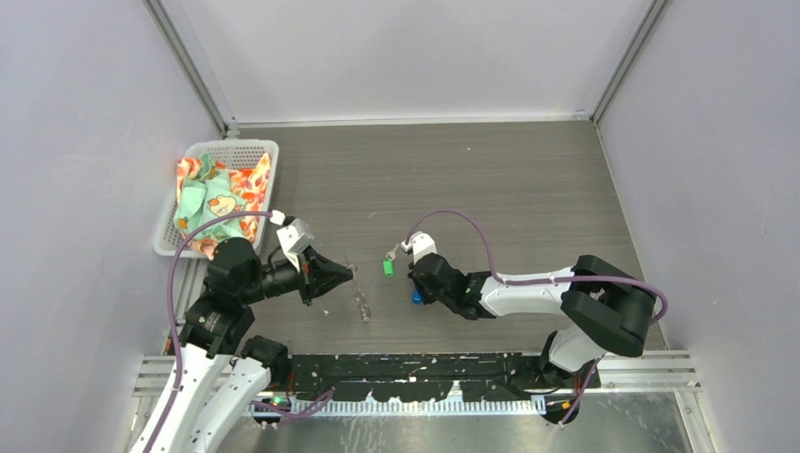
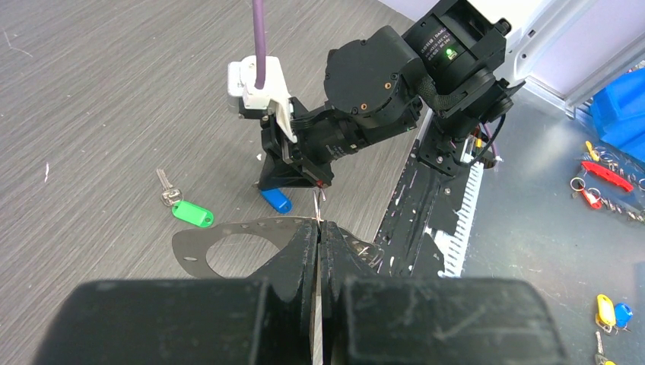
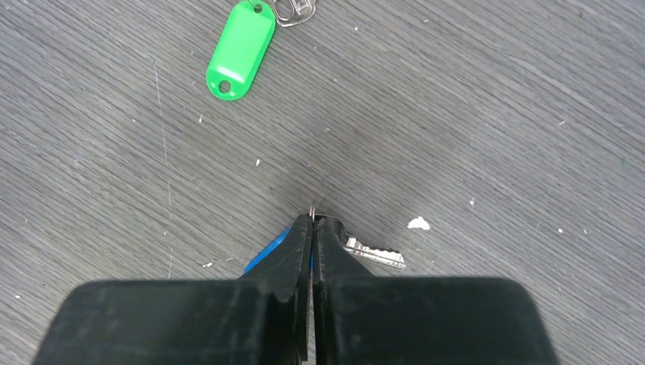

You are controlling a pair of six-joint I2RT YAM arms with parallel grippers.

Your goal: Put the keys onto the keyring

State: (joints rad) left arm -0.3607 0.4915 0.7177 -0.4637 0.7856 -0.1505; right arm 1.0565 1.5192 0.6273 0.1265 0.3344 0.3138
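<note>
Left of the top view, the left end effector (image 1: 347, 272) is clamped tight on the edge of the keyring (image 2: 186, 255), holding the thin grey loop high above the table (image 1: 491, 189) with its open middle facing the centre of the frame. Between the two arms, a little higher in the frame, the green key (image 1: 388, 268) lies loose and untouched on the table, its silver blade pointing toward the upper right. Right of centre, the right end effector (image 1: 416, 283) is down at the table with its jaws pressed together on the blue key (image 3: 369, 253). A small wire loop peeks out at the tips, the blue head juts to the lower left and the blade to the right, so the key lies crosswise to the fingers. The coming move looks to turn on one fact: the keyring waits to the left of the held key, near but apart, so the right arm must carry it leftward.
</note>
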